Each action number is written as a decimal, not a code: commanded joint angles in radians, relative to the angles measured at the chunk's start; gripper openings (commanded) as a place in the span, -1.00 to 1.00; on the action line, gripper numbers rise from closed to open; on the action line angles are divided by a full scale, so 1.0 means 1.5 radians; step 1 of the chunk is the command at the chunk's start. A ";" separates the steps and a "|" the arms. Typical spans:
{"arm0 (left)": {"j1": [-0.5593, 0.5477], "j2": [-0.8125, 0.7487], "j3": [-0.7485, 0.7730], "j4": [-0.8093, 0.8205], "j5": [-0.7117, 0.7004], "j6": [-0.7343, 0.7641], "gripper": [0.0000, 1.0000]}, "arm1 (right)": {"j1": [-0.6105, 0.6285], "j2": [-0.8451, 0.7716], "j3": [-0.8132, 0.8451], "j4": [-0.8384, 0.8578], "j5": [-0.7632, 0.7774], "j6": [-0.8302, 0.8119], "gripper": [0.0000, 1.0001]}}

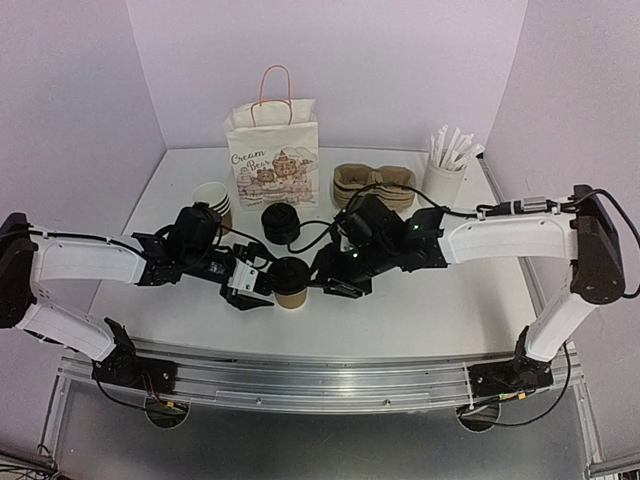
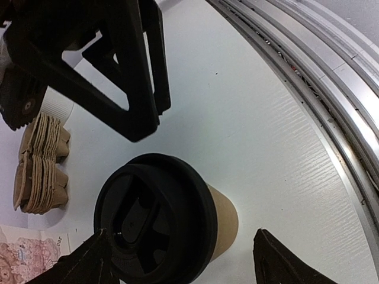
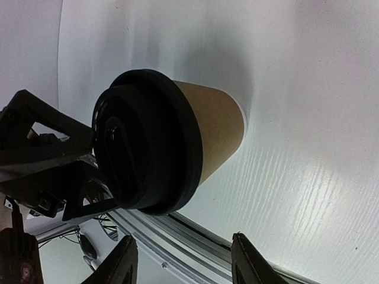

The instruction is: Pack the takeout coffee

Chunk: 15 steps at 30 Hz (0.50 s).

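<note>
Top view, coffee: the takeout coffee [image 1: 290,284] stands upright on the white table [image 1: 420,310], black lid [image 1: 289,272] on, between the two arms.
Top view, left gripper: the left gripper [image 1: 268,287] sits close against the cup's left side.
Top view, right gripper: the right gripper [image 1: 322,280] is just beside the cup on the right; whether it touches the cup is hard to tell from here.
Top view, behind: a paper bag [image 1: 272,150], a stack of cups [image 1: 213,198], a stack of lids [image 1: 280,226] and cup carriers [image 1: 372,186].
Left wrist view, jaws: spread wide, one finger [image 2: 89,266] close by the lid rim, the other [image 2: 281,263] apart from the brown wall, bare table between them; nothing is held.
Left wrist view, coffee: lid towards the camera, cup between the fingertips.
Right wrist view, jaws: fingers [image 3: 121,263] parted with nothing between them.
Right wrist view, coffee: beyond the fingertips, lid fully seated, the left gripper just past it.
</note>
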<state>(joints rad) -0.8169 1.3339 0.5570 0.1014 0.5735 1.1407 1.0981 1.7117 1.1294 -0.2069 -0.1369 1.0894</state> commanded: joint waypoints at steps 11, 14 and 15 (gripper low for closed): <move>0.003 0.048 0.027 -0.028 0.052 0.029 0.40 | -0.022 0.036 -0.012 0.057 -0.026 0.011 -0.15; 0.002 0.054 0.027 -0.027 0.054 0.026 0.36 | -0.025 0.043 -0.013 0.057 -0.028 0.010 -0.17; 0.002 0.055 0.027 -0.027 0.054 0.024 0.34 | -0.027 0.044 -0.014 0.058 -0.028 0.010 -0.18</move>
<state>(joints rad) -0.8143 1.3896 0.5765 0.0952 0.6332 1.1811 1.0694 1.7597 1.1153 -0.1461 -0.1781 1.1032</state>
